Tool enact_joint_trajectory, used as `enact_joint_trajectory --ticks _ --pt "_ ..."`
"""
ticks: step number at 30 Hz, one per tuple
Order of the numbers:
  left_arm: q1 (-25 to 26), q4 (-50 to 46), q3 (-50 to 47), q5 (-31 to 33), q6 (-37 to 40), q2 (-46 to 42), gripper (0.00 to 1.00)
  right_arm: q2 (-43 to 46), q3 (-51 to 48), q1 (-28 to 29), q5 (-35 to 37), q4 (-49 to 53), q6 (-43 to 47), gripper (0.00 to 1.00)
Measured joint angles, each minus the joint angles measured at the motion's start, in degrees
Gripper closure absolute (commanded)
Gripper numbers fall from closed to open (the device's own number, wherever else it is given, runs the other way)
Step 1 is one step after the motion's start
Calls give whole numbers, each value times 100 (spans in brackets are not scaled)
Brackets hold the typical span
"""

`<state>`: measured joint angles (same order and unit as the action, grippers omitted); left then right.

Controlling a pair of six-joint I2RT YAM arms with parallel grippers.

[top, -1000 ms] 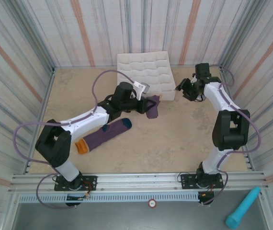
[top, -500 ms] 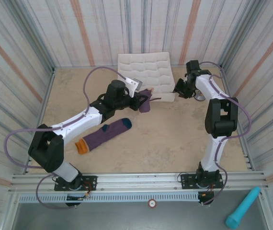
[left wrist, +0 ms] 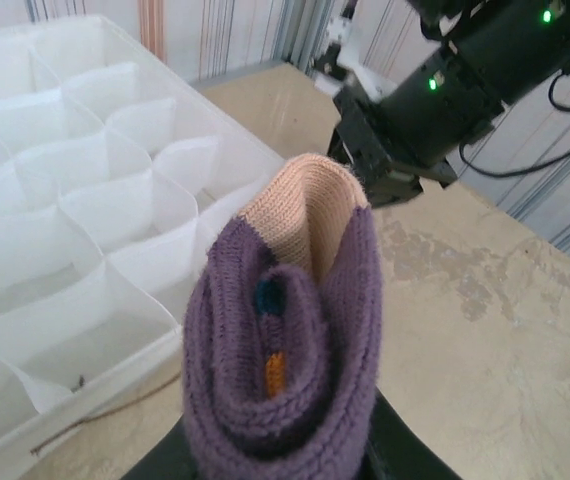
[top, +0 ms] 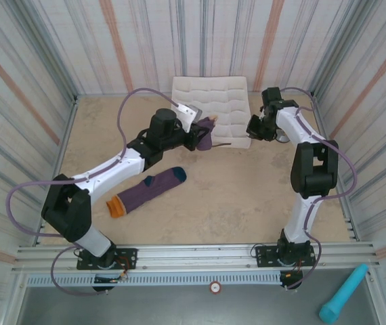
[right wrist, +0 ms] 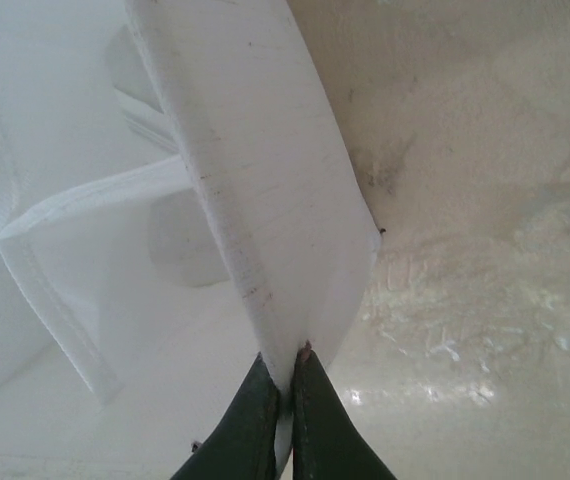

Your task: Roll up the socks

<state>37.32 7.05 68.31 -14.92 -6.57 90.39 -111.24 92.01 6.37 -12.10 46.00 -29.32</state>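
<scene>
At the box point(right wrist: 250, 200) rim the right end effector point(right wrist: 285, 362) has clamped shut; left end effector point(top: 198, 139) grips 1 rolled sock point(left wrist: 285, 340).

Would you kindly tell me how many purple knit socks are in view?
2: a rolled sock in the left gripper by the white gridded fabric box, a flat sock on the table.

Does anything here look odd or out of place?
The box looks skewed, its wall pinched by the right gripper. A teal tube lies off the table, past the near rail.
</scene>
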Motion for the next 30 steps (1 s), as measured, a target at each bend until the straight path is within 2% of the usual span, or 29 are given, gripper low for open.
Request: enact_joint_trajectory --ticks 25,28,30 --pt "7 848 675 -260 358 1106 100 1239 -1163 -378 -72 658 973 100" --pt "37 1117 684 -310 496 1270 100 1246 -1226 -385 -50 654 1038 90" --pt "87 1386 684 -332 597 1429 100 1246 -1231 -385 -24 636 1058 80"
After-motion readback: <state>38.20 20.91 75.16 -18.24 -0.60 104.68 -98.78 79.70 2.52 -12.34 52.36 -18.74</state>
